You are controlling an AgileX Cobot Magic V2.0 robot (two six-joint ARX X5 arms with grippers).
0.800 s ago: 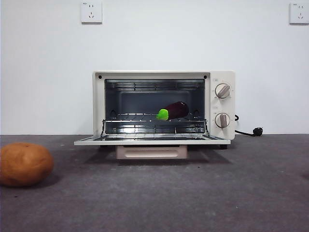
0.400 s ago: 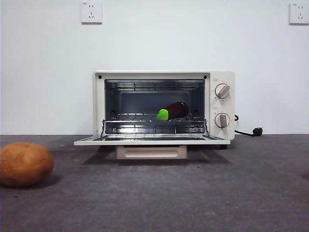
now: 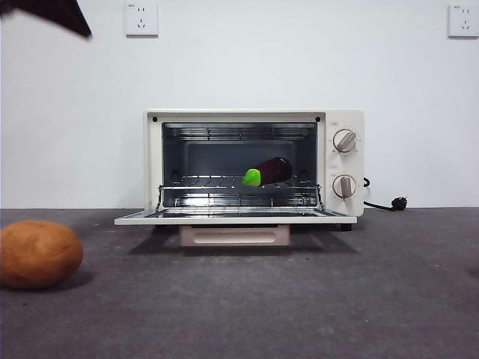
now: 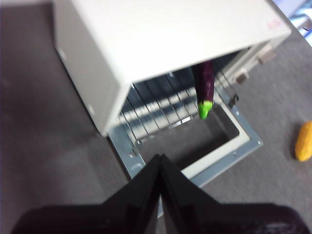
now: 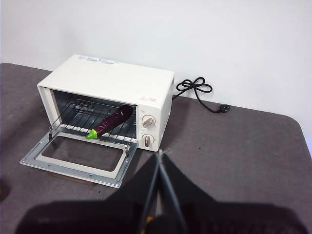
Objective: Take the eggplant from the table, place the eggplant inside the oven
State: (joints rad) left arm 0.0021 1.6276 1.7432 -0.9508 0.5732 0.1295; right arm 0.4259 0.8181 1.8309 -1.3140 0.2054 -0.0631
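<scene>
Well, the table (image 3: 314, 299) stretches dark and grey across the whole scene, and on it stands the oven (image 3: 254, 116), cream-white, its door (image 3: 236, 219) dropped flat and wide open. Inside, on the wire rack (image 3: 217, 182), lies the eggplant (image 3: 271, 170), purple body angled toward the back, green cap (image 3: 252, 177) pointing out toward the door. So the placing looks done: the eggplant is in the oven and nothing is holding it.

Up high in front of the oven and off to its left hangs the left gripper (image 4: 160, 161), jaws pressed together and empty, looking down on the rack and the green tip; in the front view it is probably the black tip (image 3: 56, 13) at the top corner. The right gripper (image 5: 159, 157) waits well back from the oven, on the knob side, jaws closed together on nothing.

Off to one side on the table sits the round orange-brown potato (image 3: 37, 253), well apart from the oven and no part of this job. A black power cord (image 5: 197, 90) trails behind the oven.

By the look of it, what remains is for the arms to stay clear. Shutting the door is not asked for; if done, it would need a lift of the door's front edge from beneath.
</scene>
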